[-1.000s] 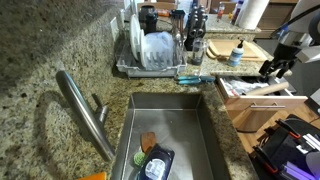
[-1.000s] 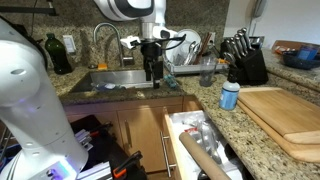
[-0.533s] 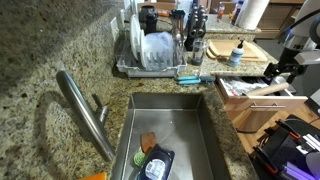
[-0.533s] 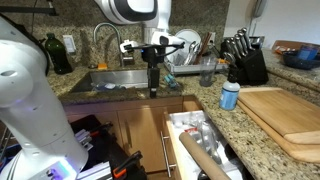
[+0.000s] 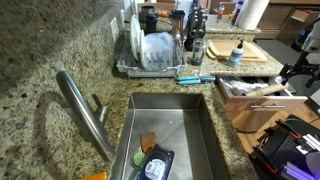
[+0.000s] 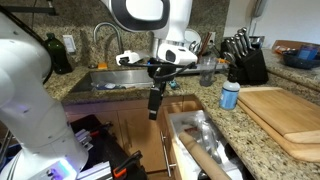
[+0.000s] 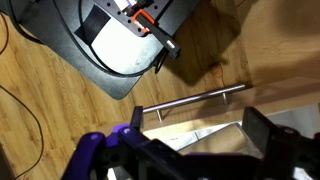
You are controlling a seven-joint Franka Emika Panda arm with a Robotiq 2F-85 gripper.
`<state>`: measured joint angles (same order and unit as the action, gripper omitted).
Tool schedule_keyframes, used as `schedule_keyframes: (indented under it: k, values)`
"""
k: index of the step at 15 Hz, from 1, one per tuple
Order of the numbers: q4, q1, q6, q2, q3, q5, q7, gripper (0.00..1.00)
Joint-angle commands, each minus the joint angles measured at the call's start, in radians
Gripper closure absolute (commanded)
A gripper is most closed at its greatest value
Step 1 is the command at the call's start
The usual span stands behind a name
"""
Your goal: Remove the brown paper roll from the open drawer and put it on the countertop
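The drawer (image 6: 190, 128) stands open below the countertop (image 6: 215, 103). The brown paper roll (image 6: 205, 156) lies slanted inside it, and also shows in an exterior view (image 5: 262, 89). My gripper (image 6: 153, 103) hangs open and empty in front of the cabinet, just left of the drawer and apart from the roll. It also shows at the right edge in an exterior view (image 5: 297, 70). In the wrist view my open fingers (image 7: 185, 150) frame the drawer's metal bar handle (image 7: 195, 98) and its pale interior.
A small bottle (image 6: 229, 95), a wooden cutting board (image 6: 285, 115) and a knife block (image 6: 243, 62) stand on the counter right of the drawer. The sink (image 5: 170, 130), faucet (image 5: 85, 110) and dish rack (image 5: 155, 55) lie beside it. Black equipment (image 7: 120, 35) sits on the floor.
My gripper has moved away from the sink's front edge, out over the counter edge and down, toward the open drawer. It has stayed open. The roll has not moved.
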<state>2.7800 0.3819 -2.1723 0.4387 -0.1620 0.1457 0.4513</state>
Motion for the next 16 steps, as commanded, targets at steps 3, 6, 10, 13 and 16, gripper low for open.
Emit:
schedule_keyframes:
  k: [3,6,10,13,16]
  values:
    - [-0.033,0.089,-0.005,-0.080,0.020,0.095,0.239,0.00]
    - [0.003,0.182,-0.040,-0.103,-0.053,0.206,0.333,0.00]
    - [-0.012,0.198,-0.013,-0.114,-0.104,0.217,0.375,0.00]
    - [-0.028,0.212,-0.023,-0.157,-0.096,0.240,0.495,0.00]
    - [-0.071,0.248,-0.116,-0.214,-0.117,0.295,0.682,0.00]
